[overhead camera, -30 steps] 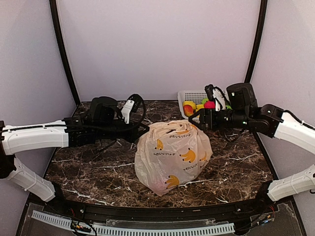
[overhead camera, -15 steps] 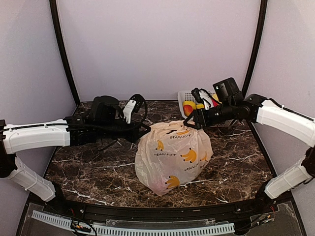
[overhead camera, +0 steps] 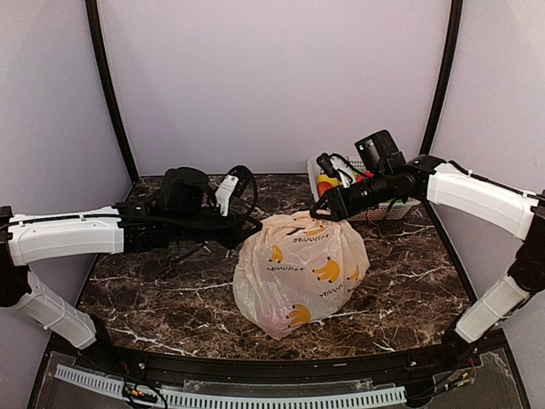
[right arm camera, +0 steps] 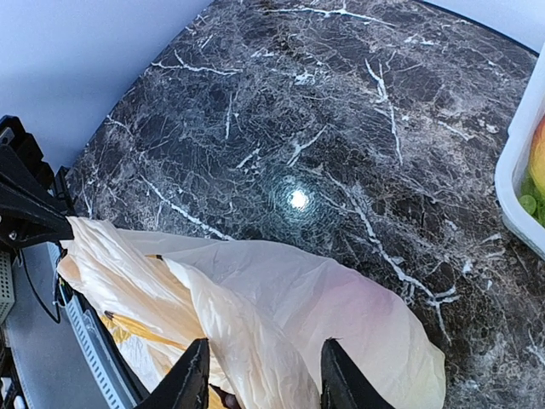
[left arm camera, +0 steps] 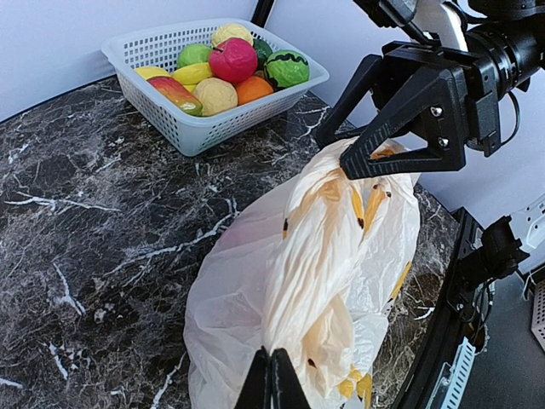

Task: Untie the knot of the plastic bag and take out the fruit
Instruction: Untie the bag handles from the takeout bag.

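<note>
I see the left gripper (left arm camera: 271,362) pressed together on a fold at the upper left edge of the plastic bag (overhead camera: 298,273). It draws the film out to a point, while the bag itself sits in the middle of the marble table (left arm camera: 102,213). The right gripper (right arm camera: 266,358) hangs at the bag's top with its jaws spread, a raised ridge of plastic between them; I cannot tell whether either finger touches it. The fruit (left arm camera: 233,60) lies in the white basket (left arm camera: 183,128) at the far right, apart from the bag.
</note>
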Robot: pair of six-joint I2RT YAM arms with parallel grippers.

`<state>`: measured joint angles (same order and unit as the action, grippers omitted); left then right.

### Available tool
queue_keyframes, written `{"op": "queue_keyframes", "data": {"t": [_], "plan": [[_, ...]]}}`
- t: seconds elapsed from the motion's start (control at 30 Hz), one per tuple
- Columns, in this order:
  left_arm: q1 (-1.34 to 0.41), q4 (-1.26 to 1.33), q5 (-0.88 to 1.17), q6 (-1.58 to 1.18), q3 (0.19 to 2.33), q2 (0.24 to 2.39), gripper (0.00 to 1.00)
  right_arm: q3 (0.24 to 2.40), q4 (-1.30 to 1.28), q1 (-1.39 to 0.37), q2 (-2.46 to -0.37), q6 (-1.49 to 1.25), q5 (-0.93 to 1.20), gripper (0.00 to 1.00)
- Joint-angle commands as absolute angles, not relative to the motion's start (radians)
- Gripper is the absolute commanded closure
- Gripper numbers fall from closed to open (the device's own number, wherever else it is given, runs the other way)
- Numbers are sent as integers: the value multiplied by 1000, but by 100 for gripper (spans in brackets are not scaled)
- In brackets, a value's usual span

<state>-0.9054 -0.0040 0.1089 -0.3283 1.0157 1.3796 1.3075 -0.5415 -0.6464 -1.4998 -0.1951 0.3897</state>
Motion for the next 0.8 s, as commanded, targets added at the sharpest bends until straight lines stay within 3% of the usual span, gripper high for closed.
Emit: {"op": "queue_keyframes", "data": {"t": [0.0,0.27,0.77], "plan": [[-902,-3,120,-320,1029,1370,99,1338,-556,-641,-1512,-179,436,61],[-902,-16,74,-332,1023,1361,99,1288,-535,-641,-1469,-223,418,99],[-870,-40,21,-306,1085,1333,99,1282,-475,-641,-1325,-351,247,100]]}}
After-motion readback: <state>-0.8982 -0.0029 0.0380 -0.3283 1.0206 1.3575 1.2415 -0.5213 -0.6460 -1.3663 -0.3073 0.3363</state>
